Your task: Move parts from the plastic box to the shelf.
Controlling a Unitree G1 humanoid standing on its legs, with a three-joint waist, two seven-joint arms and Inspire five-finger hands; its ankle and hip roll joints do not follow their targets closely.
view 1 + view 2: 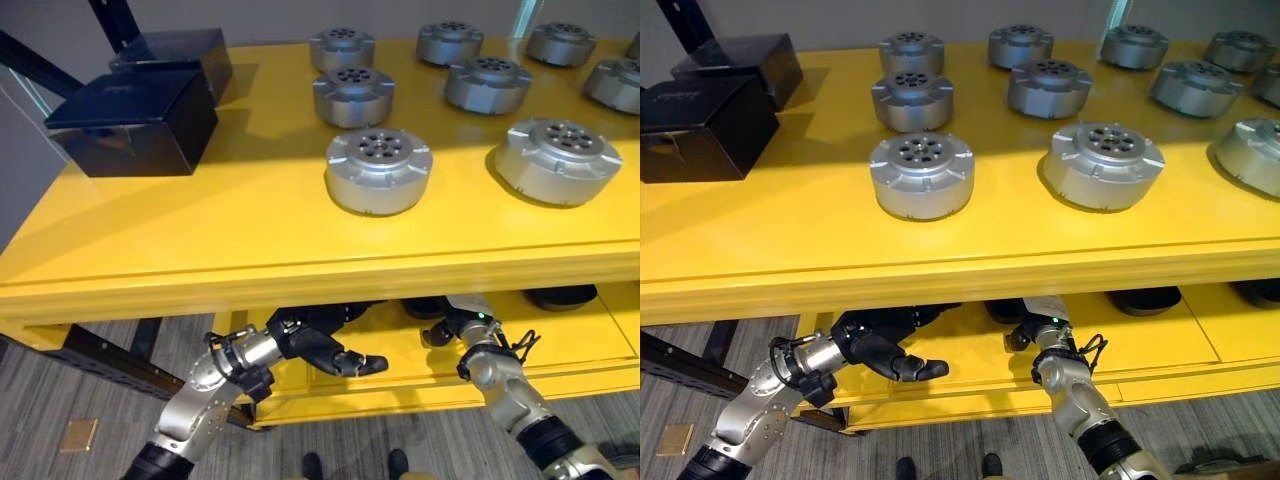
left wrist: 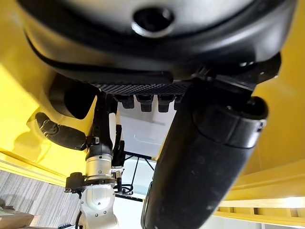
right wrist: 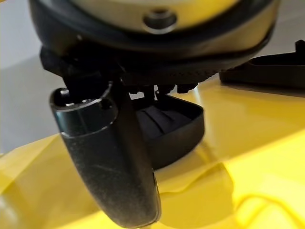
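Already eleven round silver metal parts (image 1: 378,168) sat on the yellow shelf (image 1: 200,230), while both hands, the left hand (image 1: 325,350) and the right hand (image 1: 452,322), reached beneath it, their fingers spread open.

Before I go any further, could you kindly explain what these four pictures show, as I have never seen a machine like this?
This is a two-armed humanoid robot. Two pictures come from cameras in its head, looking down; the other two come from cameras on its wrists, very close to its own hands. The yellow shelf carries round silver metal parts and two dark boxes on its top level. Both arms reach under that level, over the lower shelf. The left hand is there with its fingers straight. The right hand is mostly hidden beneath the top level, but its fingers are spread open. Each wrist view shows the rounded dark and silver body of the robot's own hand.
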